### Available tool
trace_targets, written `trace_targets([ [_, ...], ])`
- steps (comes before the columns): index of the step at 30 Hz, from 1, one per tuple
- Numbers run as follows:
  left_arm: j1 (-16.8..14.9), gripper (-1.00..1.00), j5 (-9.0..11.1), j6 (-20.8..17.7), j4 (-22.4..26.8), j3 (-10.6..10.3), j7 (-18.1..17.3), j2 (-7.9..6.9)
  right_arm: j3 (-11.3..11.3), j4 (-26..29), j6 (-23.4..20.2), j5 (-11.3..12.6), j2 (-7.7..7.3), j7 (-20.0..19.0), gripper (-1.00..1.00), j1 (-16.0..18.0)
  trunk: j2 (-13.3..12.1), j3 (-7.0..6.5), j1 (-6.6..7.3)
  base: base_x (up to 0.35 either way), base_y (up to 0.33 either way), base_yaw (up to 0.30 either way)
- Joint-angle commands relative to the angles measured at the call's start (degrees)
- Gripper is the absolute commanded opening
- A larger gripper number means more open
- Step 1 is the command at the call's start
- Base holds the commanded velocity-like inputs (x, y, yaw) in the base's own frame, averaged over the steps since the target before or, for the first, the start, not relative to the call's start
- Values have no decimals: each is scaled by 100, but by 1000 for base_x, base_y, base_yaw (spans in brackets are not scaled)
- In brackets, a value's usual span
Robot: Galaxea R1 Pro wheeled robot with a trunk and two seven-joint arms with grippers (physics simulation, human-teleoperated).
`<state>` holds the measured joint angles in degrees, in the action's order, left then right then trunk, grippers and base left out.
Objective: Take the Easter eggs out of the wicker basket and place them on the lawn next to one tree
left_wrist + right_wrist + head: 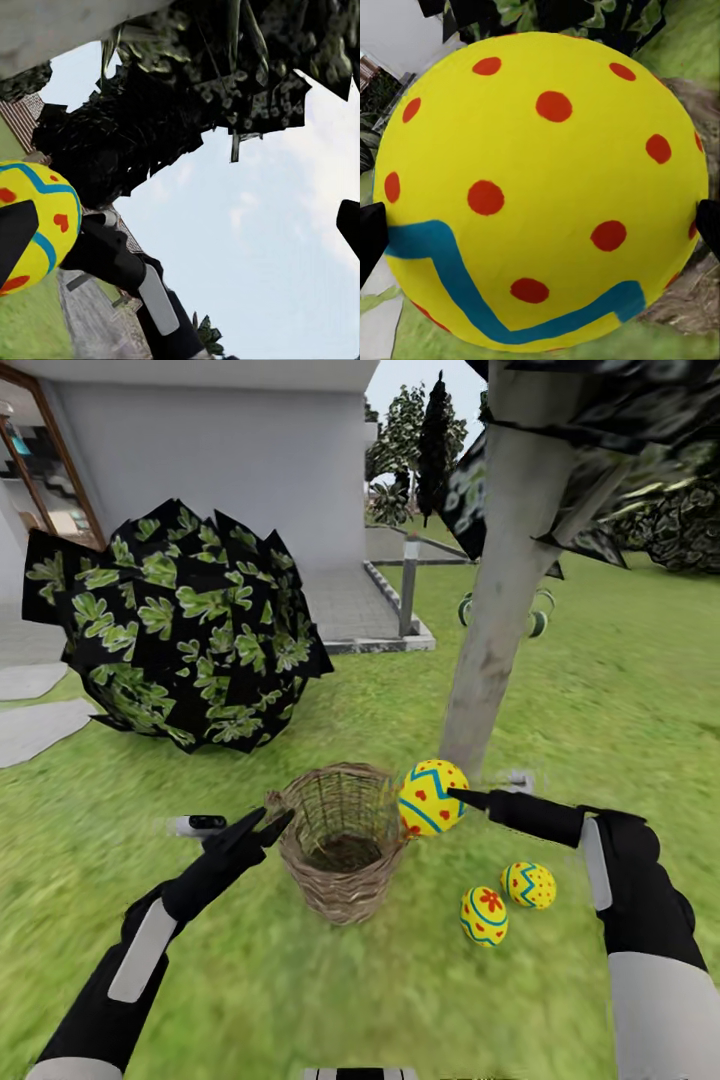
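The wicker basket (pixel 343 842) stands on the lawn (pixel 250 980) in front of the tree's pale trunk (pixel 495 620); I see no egg inside it. My right gripper (pixel 452 796) is shut on a yellow Easter egg (pixel 431 797) with blue zigzags, held in the air just right of the basket rim. That egg (pixel 540 187) looms large between the right fingers (pixel 370 234) and also appears as the held egg (pixel 37 221) in the left wrist view. Two more eggs (pixel 484 915) (pixel 529 885) lie on the grass near the trunk's foot. My left gripper (pixel 268 826) is open at the basket's left rim.
A round black-and-green bush (pixel 180 625) sits behind the basket to the left. Grey paving slabs (pixel 35 725) lie at far left, with a house wall (pixel 220 450) and a short post (pixel 408 585) behind. Open grass spreads to the right and in front.
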<state>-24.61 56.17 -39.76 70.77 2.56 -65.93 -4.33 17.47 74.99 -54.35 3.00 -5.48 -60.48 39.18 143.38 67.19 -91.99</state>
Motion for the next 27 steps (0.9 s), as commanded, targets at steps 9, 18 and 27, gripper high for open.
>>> trace_targets([
  [9, 0, 100, 24, -23, -11, -491, 8, 216, 234, -11, -9, -41, -31, 76, -100, 2, 2, -51, 1, 0, -301, -246],
  [18, -1, 100, 24, 111, -34, -1301, 18, 423, 245, -16, 56, -130, -32, 1171, -100, 2, 2, -104, 1, 4, -314, -249],
  [27, 0, 100, 33, 543, -367, -1695, 171, 600, -662, -177, 402, -258, -18, 4649, -100, -4, 2, -119, 1, 98, -282, -131],
])
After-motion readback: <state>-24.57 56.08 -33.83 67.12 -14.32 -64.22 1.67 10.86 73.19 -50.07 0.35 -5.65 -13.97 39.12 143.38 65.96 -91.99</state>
